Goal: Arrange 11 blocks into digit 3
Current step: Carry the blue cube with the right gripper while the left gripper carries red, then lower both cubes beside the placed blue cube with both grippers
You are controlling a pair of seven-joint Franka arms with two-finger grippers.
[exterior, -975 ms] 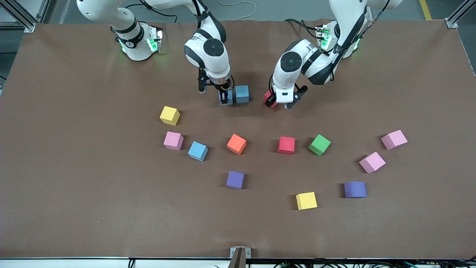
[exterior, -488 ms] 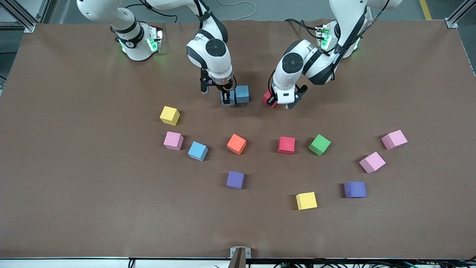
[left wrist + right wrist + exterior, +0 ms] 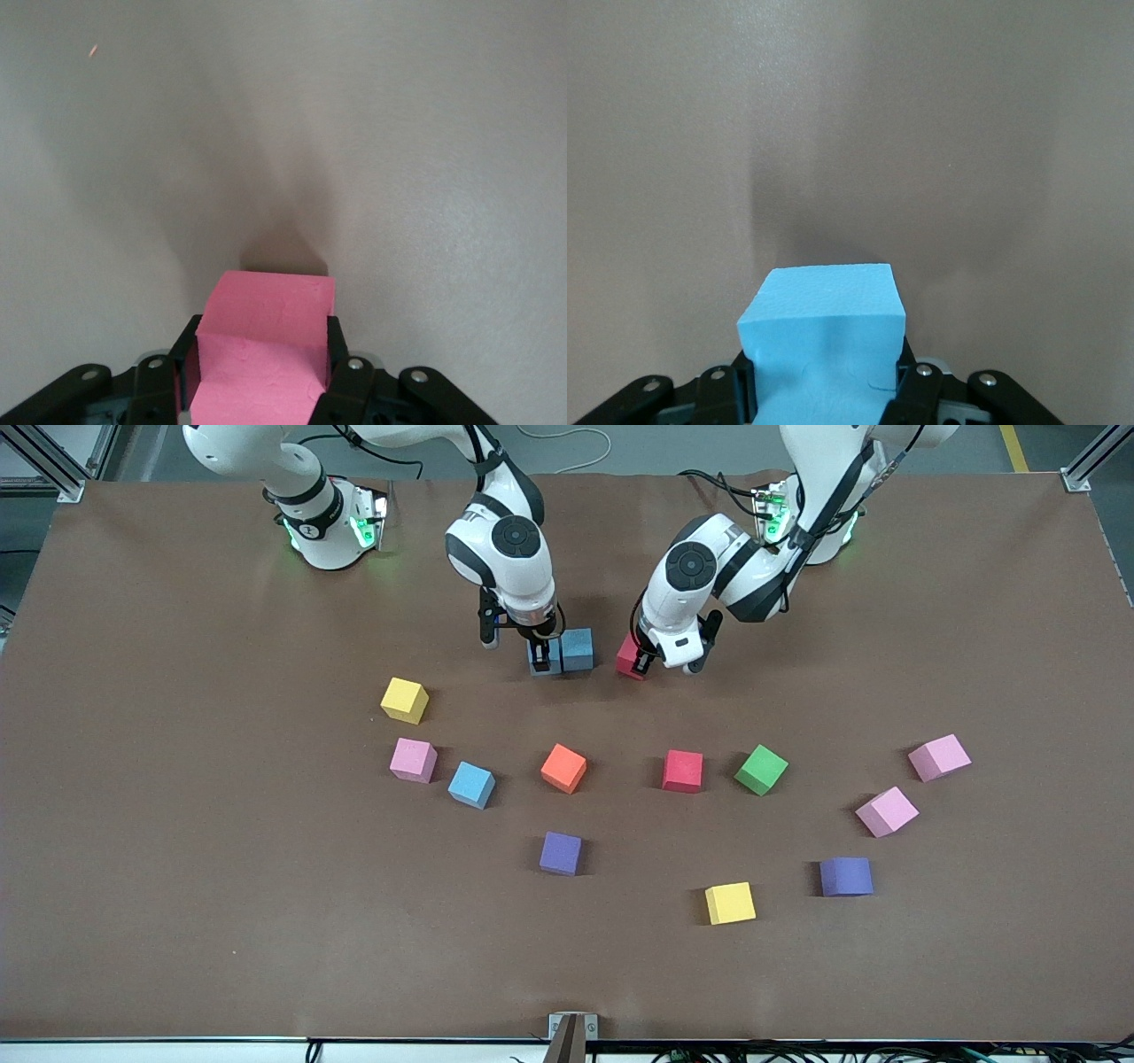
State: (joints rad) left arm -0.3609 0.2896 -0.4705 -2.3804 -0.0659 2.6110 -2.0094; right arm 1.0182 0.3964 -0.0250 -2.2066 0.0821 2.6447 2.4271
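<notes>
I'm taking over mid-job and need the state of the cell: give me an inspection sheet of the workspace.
Surface: brown table cover, flat.
Job's things: one light blue block set down near the bases; digit 3 not yet formed.
Clutter: eleven loose blocks scattered nearer the camera, among them orange block and green block.
Tools: right tool shut on a light blue block beside the placed one; left tool shut on a red block.
Cables: cables along the base edge.
Surroundings: aluminium frame posts.
</notes>
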